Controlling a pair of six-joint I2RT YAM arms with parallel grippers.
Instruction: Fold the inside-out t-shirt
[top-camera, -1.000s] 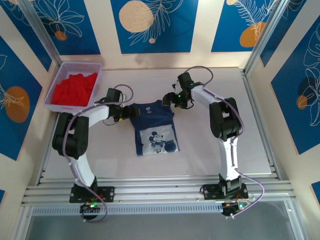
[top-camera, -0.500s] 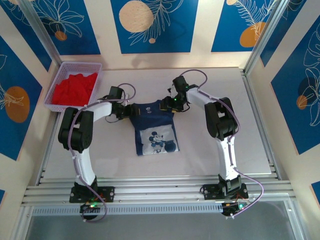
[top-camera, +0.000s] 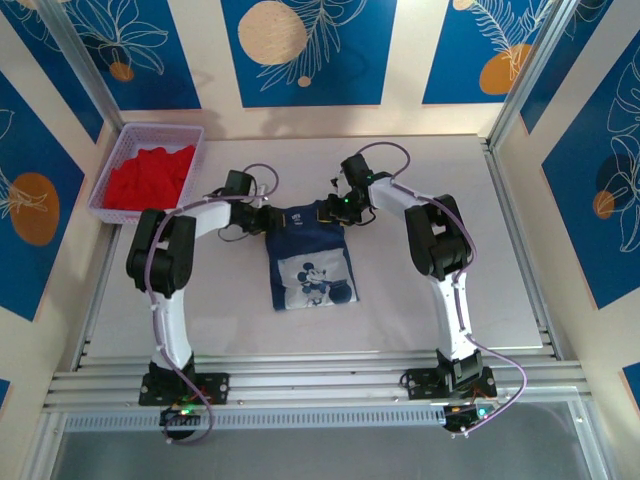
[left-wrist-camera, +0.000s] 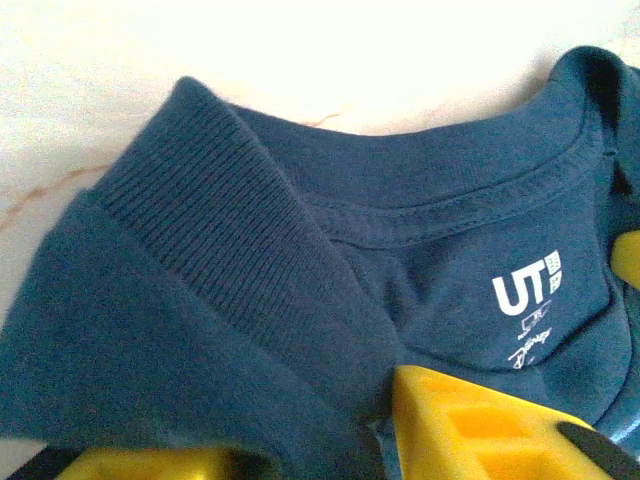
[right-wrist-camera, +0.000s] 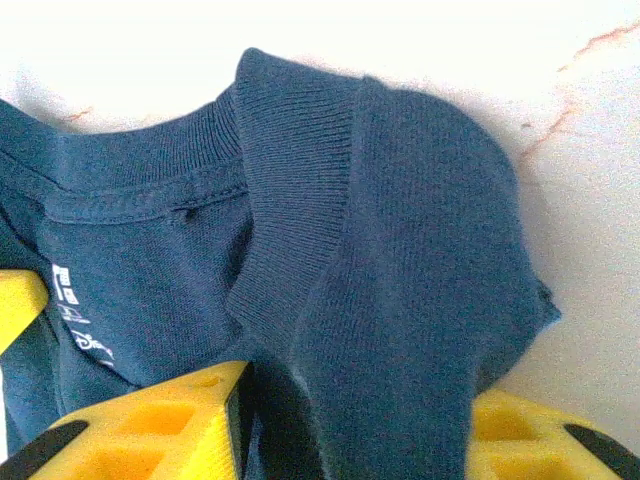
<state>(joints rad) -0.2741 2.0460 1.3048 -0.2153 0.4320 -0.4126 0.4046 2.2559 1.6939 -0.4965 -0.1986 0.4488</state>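
The pale bench (top-camera: 480, 280) is carrying the navy inside-out t-shirt (top-camera: 310, 265), which is lying flat near its middle between the two arms, collar toward the far wall and hem toward the bases. A lilac basket (top-camera: 118, 148) holding a red garment (top-camera: 150, 178) is sitting well apart at the far left corner. The left hand (top-camera: 272, 218) is resting on the shirt's left shoulder and the right hand (top-camera: 335, 208) on its right shoulder. Each is narrowed onto a raised fold of shoulder cloth, with fabric filling the gap between the yellow fingers. Judging from this, the main risk is an uneven pinch. If one hand is catching only the top layer, or the ribbed collar (left-wrist-camera: 230, 250) is slipping out as the arms are lifting, the shirt may be dragged askew and the fold will come out crooked. The hands are also working near each other, so a crossing pull could bunch the neckline. The overhead view is showing the whole garment and its pale cartoon print (top-camera: 318, 280). The left wrist view is showing the small white printed label (left-wrist-camera: 525, 290) inside the neck, and the right wrist view the collar seam (right-wrist-camera: 150, 195) running beside the pinched fold.
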